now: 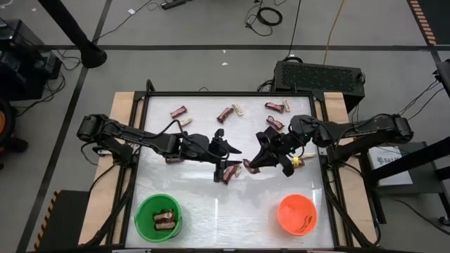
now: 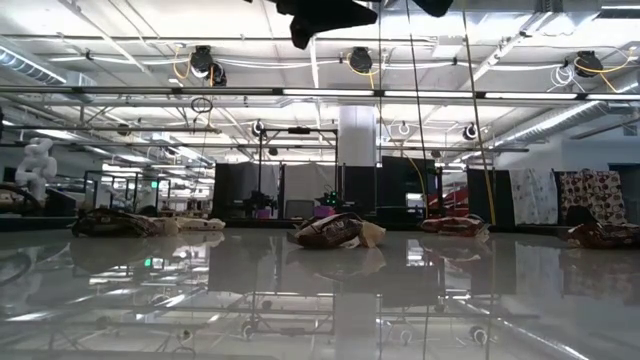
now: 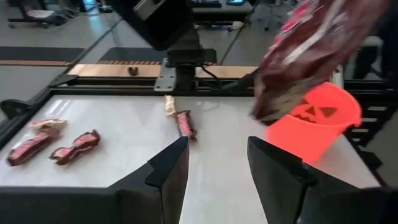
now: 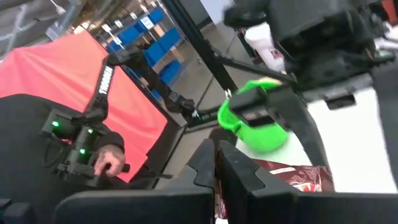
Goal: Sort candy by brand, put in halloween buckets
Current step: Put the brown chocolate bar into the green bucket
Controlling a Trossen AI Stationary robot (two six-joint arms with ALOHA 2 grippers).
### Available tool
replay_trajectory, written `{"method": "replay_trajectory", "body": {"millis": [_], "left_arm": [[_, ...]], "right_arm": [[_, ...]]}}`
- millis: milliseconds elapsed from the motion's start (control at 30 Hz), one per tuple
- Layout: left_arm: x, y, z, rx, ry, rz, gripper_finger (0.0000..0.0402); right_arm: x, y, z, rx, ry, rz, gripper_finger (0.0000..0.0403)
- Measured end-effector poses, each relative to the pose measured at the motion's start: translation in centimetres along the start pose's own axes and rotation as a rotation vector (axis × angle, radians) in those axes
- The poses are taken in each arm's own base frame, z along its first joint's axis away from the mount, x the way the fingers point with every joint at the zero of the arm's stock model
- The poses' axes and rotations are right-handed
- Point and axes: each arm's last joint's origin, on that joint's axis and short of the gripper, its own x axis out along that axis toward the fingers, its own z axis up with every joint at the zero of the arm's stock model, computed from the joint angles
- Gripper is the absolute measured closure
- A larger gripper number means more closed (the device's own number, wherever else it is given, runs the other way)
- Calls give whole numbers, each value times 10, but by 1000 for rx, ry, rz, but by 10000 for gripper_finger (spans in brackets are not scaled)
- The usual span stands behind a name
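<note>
Right gripper (image 1: 247,167) fingers pinched shut on dark bar (image 4: 297,176), mid-worktop. Left gripper (image 1: 226,173) fingers part open, empty, just beside it. Loose candy (image 1: 229,112) along far worktop (image 1: 211,211). Green bucket (image 1: 158,217) near left, holding bars; orange bucket (image 1: 297,214) near right.

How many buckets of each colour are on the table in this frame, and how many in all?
Green bucket: 1
Orange bucket: 1
Total: 2
</note>
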Motion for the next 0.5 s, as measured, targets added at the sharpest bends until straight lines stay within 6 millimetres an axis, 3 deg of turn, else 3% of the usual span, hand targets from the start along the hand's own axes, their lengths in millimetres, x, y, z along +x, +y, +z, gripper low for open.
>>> {"method": "replay_trajectory", "body": {"millis": [500], "left_arm": [[0,-1,3,-2,-27,-36,230]], "right_arm": [[2,-3,-3,-18,27,-17,401]]}}
